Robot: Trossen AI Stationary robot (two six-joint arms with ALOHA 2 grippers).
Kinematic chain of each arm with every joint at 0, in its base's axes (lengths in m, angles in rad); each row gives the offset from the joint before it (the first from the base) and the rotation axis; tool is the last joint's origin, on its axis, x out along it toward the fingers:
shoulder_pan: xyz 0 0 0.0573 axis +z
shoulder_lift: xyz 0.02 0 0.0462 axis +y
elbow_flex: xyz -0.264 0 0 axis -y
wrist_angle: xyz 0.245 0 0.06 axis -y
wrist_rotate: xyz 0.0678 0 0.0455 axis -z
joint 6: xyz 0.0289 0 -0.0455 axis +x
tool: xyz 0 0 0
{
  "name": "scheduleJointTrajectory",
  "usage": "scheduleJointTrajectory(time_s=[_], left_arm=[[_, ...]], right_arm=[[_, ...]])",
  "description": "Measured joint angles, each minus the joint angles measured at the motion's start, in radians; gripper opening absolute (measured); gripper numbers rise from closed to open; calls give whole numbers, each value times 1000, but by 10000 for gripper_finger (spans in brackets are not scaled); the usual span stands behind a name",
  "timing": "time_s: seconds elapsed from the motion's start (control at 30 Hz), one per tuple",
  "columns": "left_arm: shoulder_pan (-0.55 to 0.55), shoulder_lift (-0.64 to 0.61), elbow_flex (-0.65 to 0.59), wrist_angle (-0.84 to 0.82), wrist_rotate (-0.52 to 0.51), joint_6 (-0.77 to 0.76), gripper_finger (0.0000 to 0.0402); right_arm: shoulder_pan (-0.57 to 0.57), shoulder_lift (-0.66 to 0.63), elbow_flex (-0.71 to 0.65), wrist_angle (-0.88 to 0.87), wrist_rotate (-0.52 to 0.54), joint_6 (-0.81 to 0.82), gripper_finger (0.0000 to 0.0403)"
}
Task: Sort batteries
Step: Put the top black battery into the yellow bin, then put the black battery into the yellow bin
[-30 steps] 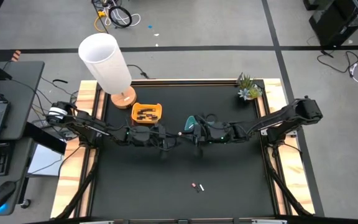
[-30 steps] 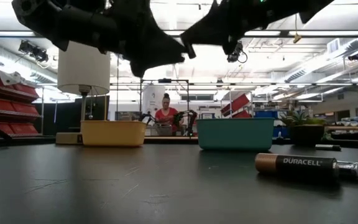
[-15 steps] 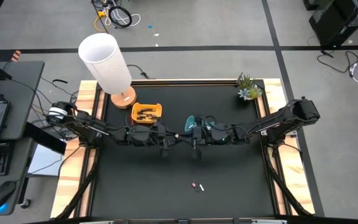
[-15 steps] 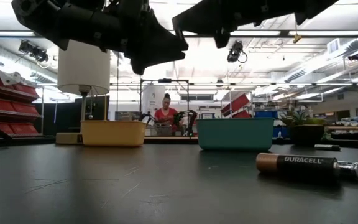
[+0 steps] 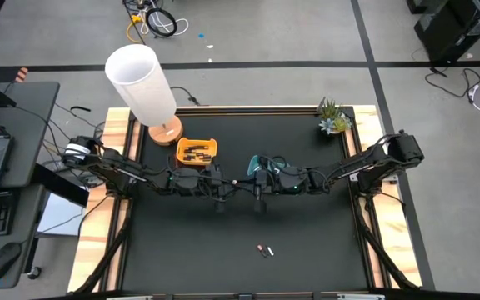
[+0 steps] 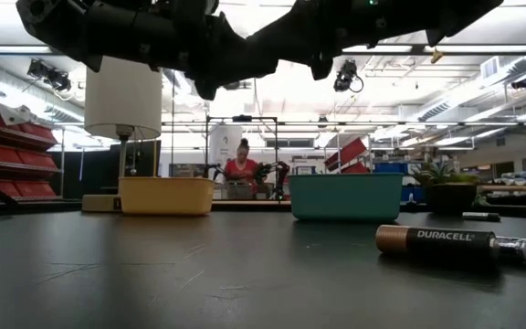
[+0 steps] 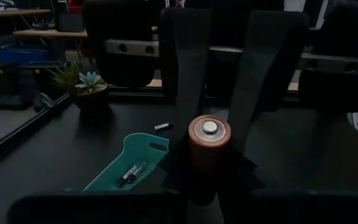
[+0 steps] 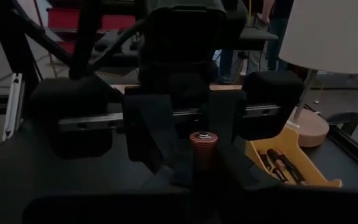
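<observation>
Left claw: mid-bench, clamps copper-ended battery.
Right claw: facing it at 3 o'clock, fingers around the same battery.
Battery axis: upright, across both claws.

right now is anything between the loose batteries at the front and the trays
Nothing on the mat: bare black surface runs from the loose batteries to the orange tray and teal tray. The left gripper and right gripper meet raised above that stretch, a copper-ended battery between them.

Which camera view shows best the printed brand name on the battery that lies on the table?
The low view: the battery lies side-on, its label readable. The high view shows only a speck. Neither wrist view shows it.
</observation>
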Motion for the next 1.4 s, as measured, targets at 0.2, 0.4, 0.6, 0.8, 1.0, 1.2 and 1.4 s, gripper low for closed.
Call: scheduleJointTrajectory(time_s=[0.2,0.4,0.6,0.8,1.0,1.2,1.4], left_arm=[[12,0,0,-15,-20,0,63],[16,-96,0,-212,-143,-19,63],[21,-274,0,-578,-374,-46,63],[110,-314,0,-776,-457,-133,63],[233,-252,0,-841,-486,-161,80],[306,-174,-1,-865,-518,-216,149],[295,-161,-1,-855,-492,-195,181]], right_arm=[[-2,-2,2,-25,16,58,117],[15,-72,0,-177,118,65,167],[47,-119,0,-338,254,90,166],[66,-112,-77,-206,263,103,149],[72,-112,-192,12,264,117,141],[112,-112,-243,41,263,179,138],[183,-111,-247,33,268,291,138]])
